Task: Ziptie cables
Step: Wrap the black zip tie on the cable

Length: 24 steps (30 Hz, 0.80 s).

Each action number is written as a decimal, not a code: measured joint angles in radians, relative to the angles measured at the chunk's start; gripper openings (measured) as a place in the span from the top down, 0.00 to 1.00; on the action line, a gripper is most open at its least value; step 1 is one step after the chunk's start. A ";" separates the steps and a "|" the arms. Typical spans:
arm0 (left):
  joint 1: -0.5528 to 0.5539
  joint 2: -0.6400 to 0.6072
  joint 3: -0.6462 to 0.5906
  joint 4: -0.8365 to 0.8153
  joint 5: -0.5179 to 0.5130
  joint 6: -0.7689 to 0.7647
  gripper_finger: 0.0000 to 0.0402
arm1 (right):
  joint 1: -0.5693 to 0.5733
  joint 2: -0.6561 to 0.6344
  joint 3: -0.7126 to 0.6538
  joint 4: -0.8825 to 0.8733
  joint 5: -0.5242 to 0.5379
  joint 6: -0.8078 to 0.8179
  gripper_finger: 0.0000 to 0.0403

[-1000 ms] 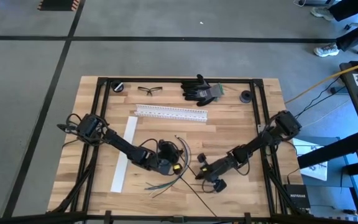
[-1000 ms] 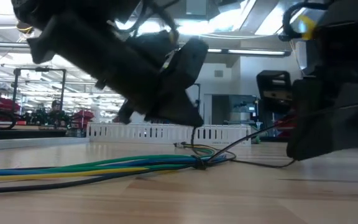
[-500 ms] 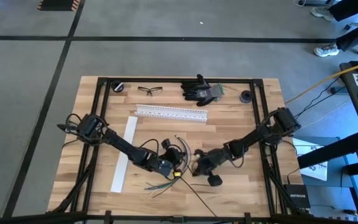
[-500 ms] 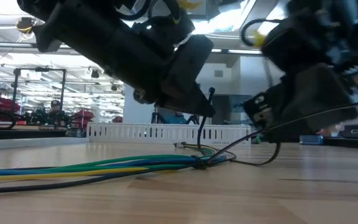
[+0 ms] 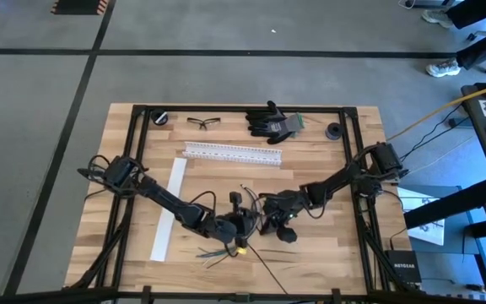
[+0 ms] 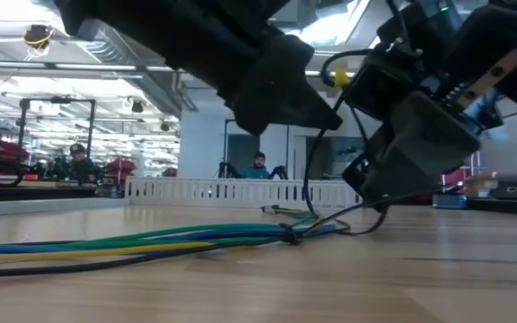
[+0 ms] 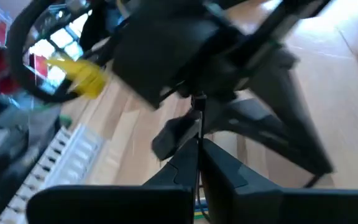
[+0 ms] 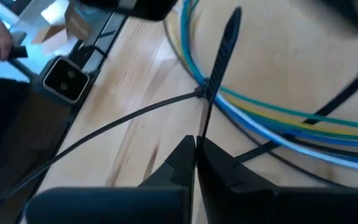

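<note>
High view: both arms reach in to meet just in front of the white slotted rail (image 5: 233, 154), over the middle of the wooden worktop (image 5: 310, 253). The cables (image 5: 226, 250) lie on the boards there, a bundle of blue, green, yellow and dark wires fanning out nearer the front edge than the rail, with one thin dark strand trailing off toward that edge.

The left tool (image 5: 241, 221) sits right over the bundle, and the right tool (image 5: 270, 211) is just beside it, both well on the near side of the rail. In the left wrist view the left tool's fingers (image 7: 182, 165) are pressed together on a thin black zip tie (image 7: 198, 121) that stands up between them. In the right wrist view the right tool's fingers (image 8: 179, 162) are likewise closed on the black zip tie (image 8: 219, 56), which rises at a slant and wraps the cables (image 8: 260, 121) where they are gathered.

From the low view the cables (image 6: 151, 240) run flat along the boards to a cinched point below the two tools, with the rail (image 6: 232, 189) behind them.

Beyond the rail, at the far edge, lie safety glasses (image 5: 203, 122) and black gloves (image 5: 271, 121). A flat white strip (image 5: 168, 209) lies to the rail's left.
</note>
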<state>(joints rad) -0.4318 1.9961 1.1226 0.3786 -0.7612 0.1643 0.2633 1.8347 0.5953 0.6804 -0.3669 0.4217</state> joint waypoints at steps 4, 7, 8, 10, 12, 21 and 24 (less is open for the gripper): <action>-0.013 0.000 0.003 -0.001 0.000 0.073 1.00 | -0.011 0.000 0.000 0.012 -0.006 0.019 1.00; -0.015 0.000 0.003 -0.005 0.000 0.087 1.00 | -0.009 0.000 0.000 0.018 -0.020 0.021 1.00; -0.013 0.000 0.003 -0.007 -0.001 0.085 1.00 | -0.009 0.000 0.000 0.019 -0.026 0.022 1.00; -0.009 0.000 0.003 -0.012 -0.010 0.082 1.00 | -0.009 0.000 0.000 0.025 -0.040 0.023 1.00; -0.003 0.000 0.003 -0.024 -0.013 0.079 1.00 | -0.009 0.000 0.000 0.027 -0.044 0.023 1.00; 0.000 0.000 0.003 -0.042 -0.008 0.068 1.00 | -0.009 -0.001 0.000 0.029 -0.037 0.020 1.00; 0.001 0.005 0.003 -0.045 -0.008 0.062 1.00 | -0.009 -0.001 0.000 0.029 -0.036 0.020 1.00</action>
<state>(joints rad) -0.4313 2.0008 1.1255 0.3340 -0.7692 0.2268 0.2546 1.8339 0.5953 0.7097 -0.4026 0.4416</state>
